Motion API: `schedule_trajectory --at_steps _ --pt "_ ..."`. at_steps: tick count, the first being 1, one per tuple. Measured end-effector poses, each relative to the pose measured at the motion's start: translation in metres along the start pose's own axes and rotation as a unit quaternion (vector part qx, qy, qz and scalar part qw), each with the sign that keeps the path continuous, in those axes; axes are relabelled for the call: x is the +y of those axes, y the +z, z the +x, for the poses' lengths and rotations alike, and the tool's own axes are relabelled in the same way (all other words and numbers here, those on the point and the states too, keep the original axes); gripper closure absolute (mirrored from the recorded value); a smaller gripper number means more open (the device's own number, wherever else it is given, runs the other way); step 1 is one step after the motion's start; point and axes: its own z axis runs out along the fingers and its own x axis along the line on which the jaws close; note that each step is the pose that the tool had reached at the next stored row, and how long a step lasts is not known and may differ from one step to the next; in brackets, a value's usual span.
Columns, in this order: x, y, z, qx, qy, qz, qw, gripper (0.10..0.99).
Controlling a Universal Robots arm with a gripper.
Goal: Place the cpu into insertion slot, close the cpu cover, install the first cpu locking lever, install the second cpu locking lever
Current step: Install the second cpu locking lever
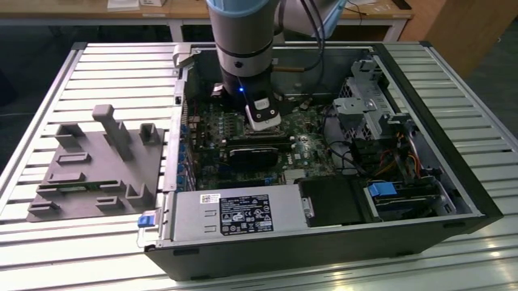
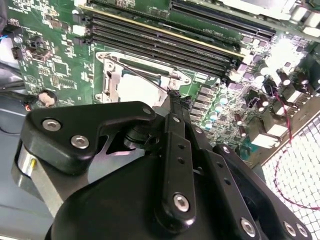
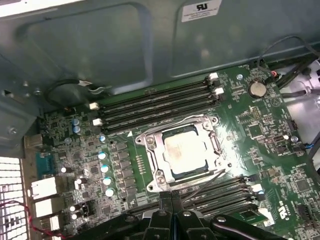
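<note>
In the exterior view my gripper (image 1: 263, 119) hangs low over the green circuit board inside the open computer case. In the first wrist view the cpu (image 3: 182, 151) lies in the insertion slot (image 3: 214, 146), silvery top up. The cpu cover (image 3: 150, 161) lies flat around it as a silver frame. One thin wire locking lever (image 3: 207, 184) slants up off the board from the socket's corner toward my fingertips (image 3: 165, 206). The gripper (image 3: 171, 201) is shut, its tips right beside the lever's free end. In the second wrist view the gripper (image 2: 173, 96) hangs above the socket's edge near the cpu (image 2: 137, 89).
Rows of dark memory slots (image 3: 155, 102) flank the socket on both sides. A black ribbed block (image 1: 255, 151) and the grey power supply box (image 1: 235, 215) lie nearer the case front. A drive cage with cables (image 1: 364, 115) stands at the exterior view's right, a grey fixture (image 1: 97, 163) at its left.
</note>
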Motion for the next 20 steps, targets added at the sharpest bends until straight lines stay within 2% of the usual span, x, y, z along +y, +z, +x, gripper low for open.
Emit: schedule_trajectory --at_steps 6,14,17,20 --pt "0.0011 0.0024 -0.0077 0.0038 0.002 0.0022 1.0000 0.984" --pt "-0.0039 0.0103 -0.0127 0.0120 0.005 0.0044 0.9999 0.984" --pt "-0.0049 0.0131 -0.0127 0.0146 0.005 0.0012 0.9999 0.984" --pt "-0.0056 0.0156 -0.0127 0.0167 0.006 -0.0051 0.9998 0.984"
